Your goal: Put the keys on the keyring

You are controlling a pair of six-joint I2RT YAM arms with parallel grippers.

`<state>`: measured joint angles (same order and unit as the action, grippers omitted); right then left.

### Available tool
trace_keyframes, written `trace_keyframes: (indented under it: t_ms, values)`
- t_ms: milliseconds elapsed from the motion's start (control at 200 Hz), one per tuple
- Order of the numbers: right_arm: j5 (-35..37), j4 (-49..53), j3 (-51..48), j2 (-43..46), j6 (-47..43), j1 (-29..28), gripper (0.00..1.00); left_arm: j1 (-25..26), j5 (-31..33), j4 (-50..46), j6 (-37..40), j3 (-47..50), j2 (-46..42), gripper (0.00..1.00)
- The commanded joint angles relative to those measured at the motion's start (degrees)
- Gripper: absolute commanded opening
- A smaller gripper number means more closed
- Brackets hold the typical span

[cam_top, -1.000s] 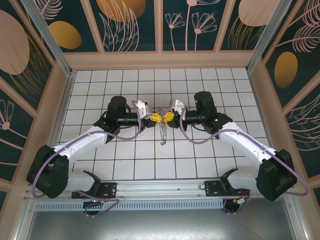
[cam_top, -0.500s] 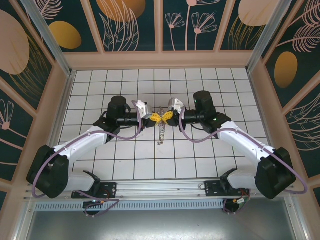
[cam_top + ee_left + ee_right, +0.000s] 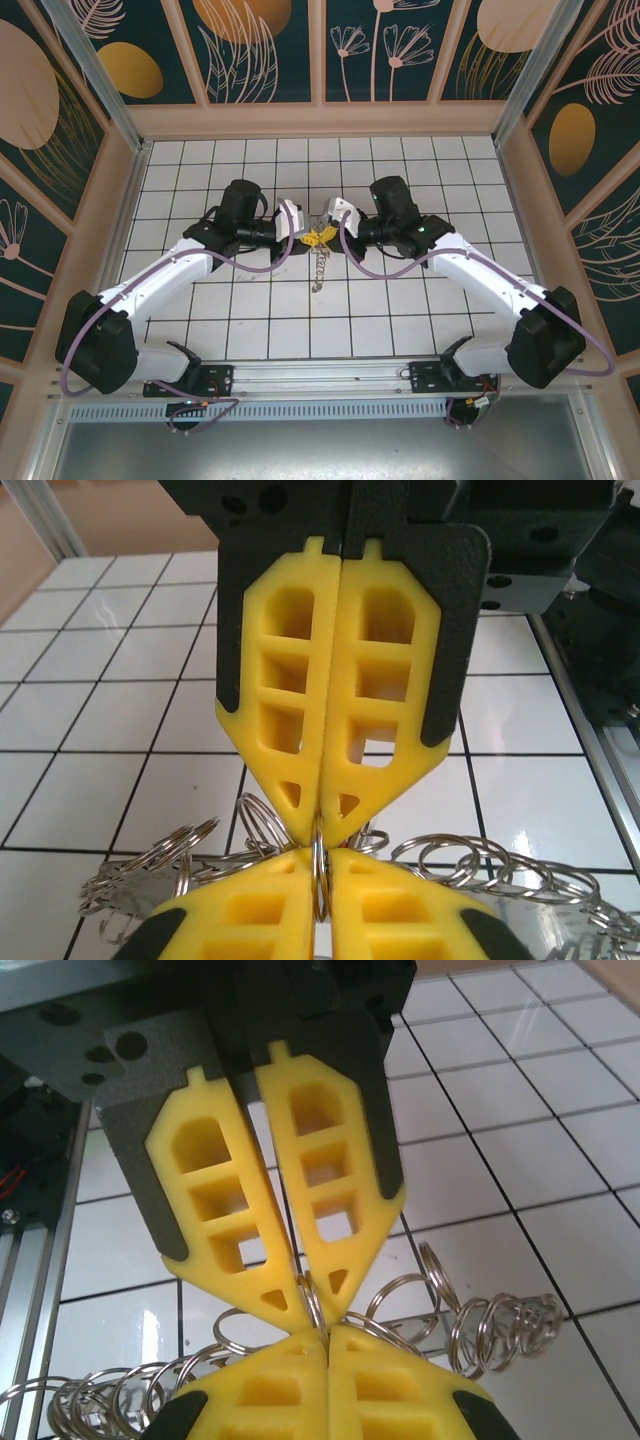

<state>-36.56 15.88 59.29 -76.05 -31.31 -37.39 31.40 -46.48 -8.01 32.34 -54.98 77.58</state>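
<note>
Above the middle of the table [image 3: 250, 320], the left gripper [image 3: 310, 238] and right gripper [image 3: 327, 232] meet tip to tip. Only the right gripper is clamped on the keyring [image 3: 320, 262], pinching a thin wire loop [image 3: 318, 875]. The left gripper's yellow fingers [image 3: 240, 920] stand slightly apart around the loop. The right gripper's fingers [image 3: 270, 1390] press flat together, with no gap at the tips. The rest of the keyring, a string of small metal rings [image 3: 490, 1330], hangs from the loop down toward the table and trails toward its near edge. I cannot tell whether the end rests on the table.
</note>
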Motion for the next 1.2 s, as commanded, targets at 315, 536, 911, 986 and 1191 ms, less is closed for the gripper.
trace_keyframes:
  t_ms: [315,536,911,986,1191]
  values:
    - [-0.65,-2.4,-1.84,2.14,-1.35,0.17,0.05,0.29,-3.66,13.93,-7.11,3.25,-2.93,0.0]
    - [-11.42,-12.96,-7.55,4.15,3.68,3.71,0.11,0.33,-9.57,32.0,-19.0,7.92,-4.39,0.0]
    - [-13.54,-18.2,-9.88,4.07,4.68,5.72,0.13,0.31,-12.34,39.92,-23.86,9.89,-5.14,0.0]
    - [-13.5,-18.3,-10.14,3.88,4.81,5.72,0.1,0.25,-12.24,40.55,-24.18,10.07,-5.25,0.0]
    - [-11.99,-14.71,-7.44,3.74,4.82,5.7,0.0,0.25,-7.42,24.74,-13.24,6.12,-4.86,0.06]
